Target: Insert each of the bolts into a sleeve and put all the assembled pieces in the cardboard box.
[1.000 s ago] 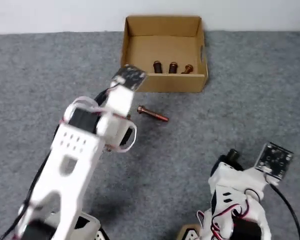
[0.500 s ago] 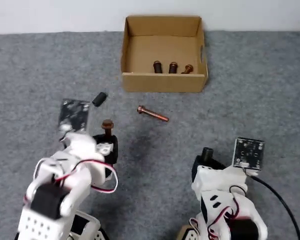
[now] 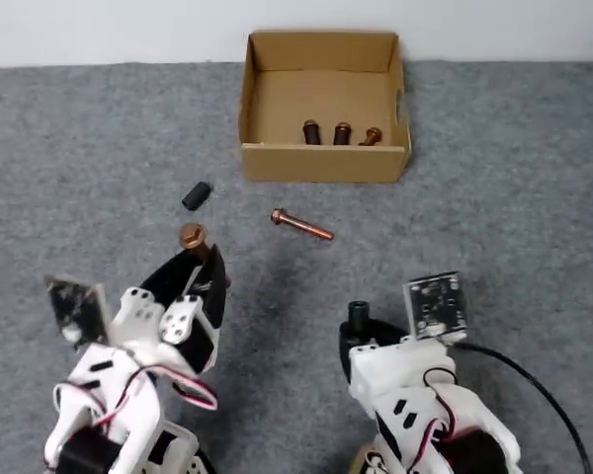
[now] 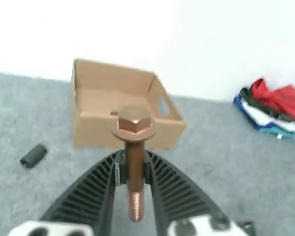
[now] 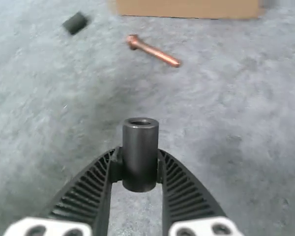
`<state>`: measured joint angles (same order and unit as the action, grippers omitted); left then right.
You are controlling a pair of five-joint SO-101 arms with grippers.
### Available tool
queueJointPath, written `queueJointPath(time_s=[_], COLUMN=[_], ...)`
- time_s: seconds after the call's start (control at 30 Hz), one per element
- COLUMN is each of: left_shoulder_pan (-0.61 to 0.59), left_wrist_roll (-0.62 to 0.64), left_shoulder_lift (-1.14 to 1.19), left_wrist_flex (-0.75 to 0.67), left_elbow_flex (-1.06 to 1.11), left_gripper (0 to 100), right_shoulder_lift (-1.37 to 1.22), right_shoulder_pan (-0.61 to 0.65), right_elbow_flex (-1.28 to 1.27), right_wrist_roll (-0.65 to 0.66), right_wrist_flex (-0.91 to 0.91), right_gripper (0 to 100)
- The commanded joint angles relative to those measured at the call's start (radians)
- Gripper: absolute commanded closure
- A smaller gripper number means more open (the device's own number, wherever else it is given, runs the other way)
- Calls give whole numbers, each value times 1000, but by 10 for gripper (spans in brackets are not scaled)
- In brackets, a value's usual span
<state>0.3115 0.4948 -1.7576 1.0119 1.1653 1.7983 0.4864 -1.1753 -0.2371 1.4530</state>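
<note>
Open grey carpeted table [image 3: 494, 197] stretches ahead of both tools to the brown cardboard box [image 3: 324, 163]. The left tool [image 4: 132, 169] clamps a copper hex-head bolt [image 4: 133, 147] upright. The right tool [image 5: 140, 169] clamps a black cylindrical sleeve [image 5: 140, 147] upright. A loose copper bolt [image 3: 301, 226] and a loose black sleeve [image 3: 197, 195] lie between the tools and the box.

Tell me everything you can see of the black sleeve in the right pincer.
The black cylindrical sleeve is a short, thick-walled tube, matte and dark, material unclear. Its round bore looks open and empty, pointing away from the right pincer, whose ribbed black fingers clamp its lower half from both sides. Nothing else touches it; it is held above the grey carpet.
</note>
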Motion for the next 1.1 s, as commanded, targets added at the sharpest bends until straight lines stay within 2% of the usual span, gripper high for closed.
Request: queueJointPath(time_s=[0.0, 0.13, 0.33, 0.47, 0.63, 0.87, 1.07], left_shoulder_pan=[9, 31, 230, 290, 358, 356, 281], left_wrist_roll=[9, 100, 130, 146, 146, 147, 147], left_shoulder_lift=[-72, -58, -58, -54, -55, -57, -57], left_wrist_flex=[-32, -32, -38, -98, -133, -135, -279], left_elbow_flex=[2, -33, -42, -35, -2, 22, 61], left_gripper=[995, 995, 995, 995, 995, 995, 995], right_shoulder_lift=[-5, -5, -4, -4, -5, 2, 4], right_shoulder_pan=[47, 48, 90, 176, 205, 206, 206], right_elbow_flex=[5, 3, -12, -12, -12, -5, -3], right_wrist_roll=[94, 239, 407, 434, 437, 488, 500], right_wrist_flex=[-51, -107, -176, -208, -268, -354, -354], right_gripper=[991, 991, 991, 991, 991, 991, 991])
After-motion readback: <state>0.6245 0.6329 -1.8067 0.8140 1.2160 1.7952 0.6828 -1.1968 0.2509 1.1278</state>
